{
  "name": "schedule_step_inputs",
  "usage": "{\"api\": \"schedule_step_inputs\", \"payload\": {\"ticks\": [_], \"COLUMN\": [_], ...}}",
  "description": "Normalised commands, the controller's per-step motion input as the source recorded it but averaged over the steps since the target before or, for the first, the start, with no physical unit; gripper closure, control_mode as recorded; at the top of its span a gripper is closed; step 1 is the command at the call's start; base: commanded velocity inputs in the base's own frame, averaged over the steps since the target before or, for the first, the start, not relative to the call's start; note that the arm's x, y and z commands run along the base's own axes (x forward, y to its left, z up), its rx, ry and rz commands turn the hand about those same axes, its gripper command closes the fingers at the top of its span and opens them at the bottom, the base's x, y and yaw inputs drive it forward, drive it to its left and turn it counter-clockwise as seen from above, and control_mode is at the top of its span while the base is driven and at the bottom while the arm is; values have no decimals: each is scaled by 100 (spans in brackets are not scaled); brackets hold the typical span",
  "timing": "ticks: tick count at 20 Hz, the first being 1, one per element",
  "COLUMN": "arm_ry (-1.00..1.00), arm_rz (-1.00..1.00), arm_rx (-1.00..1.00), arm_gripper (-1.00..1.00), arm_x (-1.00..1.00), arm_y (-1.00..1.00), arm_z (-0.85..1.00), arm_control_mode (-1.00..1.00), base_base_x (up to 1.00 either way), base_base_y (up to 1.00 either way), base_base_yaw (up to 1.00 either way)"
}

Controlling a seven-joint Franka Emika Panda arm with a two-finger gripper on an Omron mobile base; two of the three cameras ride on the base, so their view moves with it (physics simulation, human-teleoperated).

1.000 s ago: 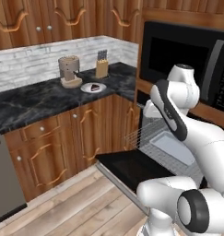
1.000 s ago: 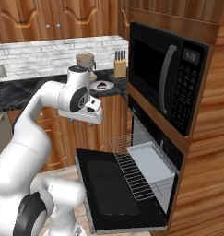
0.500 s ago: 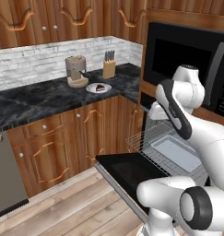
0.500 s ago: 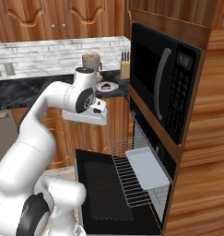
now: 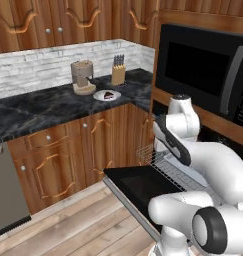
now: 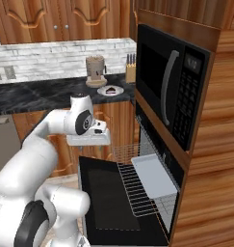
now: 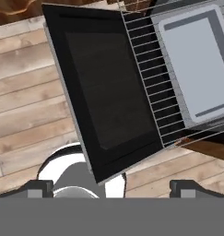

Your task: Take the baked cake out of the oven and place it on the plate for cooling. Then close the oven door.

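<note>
Right base view showed the cake already sitting on the small white plate on the dark worktop, just in front of the coffee grinder and near the knife block, so the first half of the job looked finished. From the left base view the same dark slice lay on the plate, well apart from the arm. What remained, by my judgement, was the closing: the oven door hung fully dropped and flat, and the wire rack was drawn out over it with the pale grey baking tray resting on it, bare of any cake. In the hand view the camera looked down on the door, the rack and the tray against the wooden floor, with the two dark fingers standing as wide apart as they go and holding nothing. The hand hovered above the door, clear of it. The rack would probably need to go back into the oven before the door could swing up, and the bar handle could not be made out from these angles.
</note>
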Motion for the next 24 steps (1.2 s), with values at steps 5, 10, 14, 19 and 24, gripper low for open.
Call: {"api": "schedule_step_inputs", "payload": {"ticks": [5, 10, 14, 19, 24], "arm_ry": [11, 16, 15, 3, 1], "arm_rz": [-1, 0, 0, 0, 0], "arm_rx": [-7, 0, -1, 0, 0], "arm_gripper": [-100, -100, -100, -100, -100], "arm_x": [43, 47, 44, 35, 31], "arm_y": [7, 0, 1, 0, 0], "arm_z": [-97, -99, -88, -66, -69], "arm_control_mode": [-100, -100, -100, -100, -100], "base_base_x": [0, 0, 0, 0, 0], "base_base_y": [0, 0, 0, 0, 0], "base_base_yaw": [0, 0, 0, 0, 0]}}
